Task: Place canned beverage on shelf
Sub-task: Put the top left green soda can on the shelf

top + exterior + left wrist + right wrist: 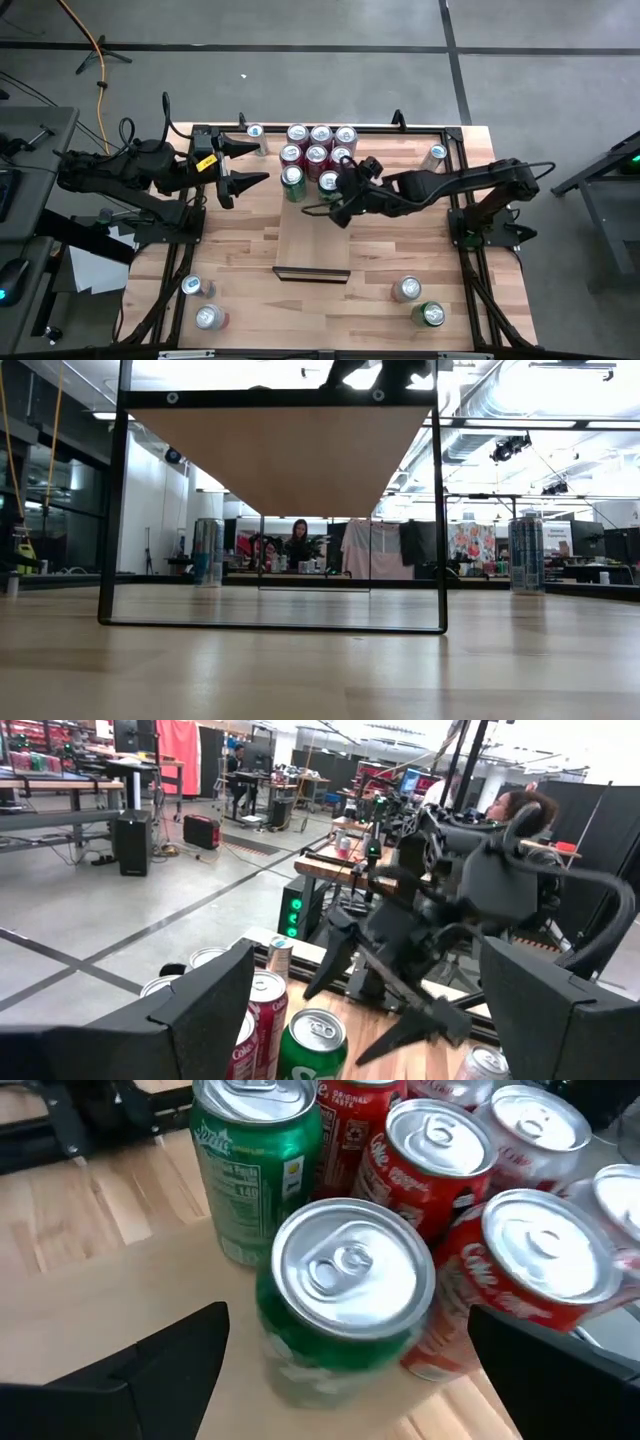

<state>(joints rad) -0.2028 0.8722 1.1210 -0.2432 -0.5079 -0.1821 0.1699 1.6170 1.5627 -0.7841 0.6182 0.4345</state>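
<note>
A green can (345,1280) with a silver top stands upright on pale smooth wood at the far end of the shelf (312,235); it also shows in the high view (328,182). My right gripper (345,1380) is open. Its fingers stand on either side of this can, apart from it. A Sprite can (260,1170) and several red cola cans (440,1160) stand just beyond. My left gripper (245,165) is open and empty, left of the can cluster, above the table's far left part. In the low view the shelf (280,460) is a raised board on a dark frame.
Single cans stand at the far edge (255,131), far right (436,155), near left (190,286) (208,317) and near right (406,289) (432,314). The shelf's near part is bare. People sit in the room beyond the table.
</note>
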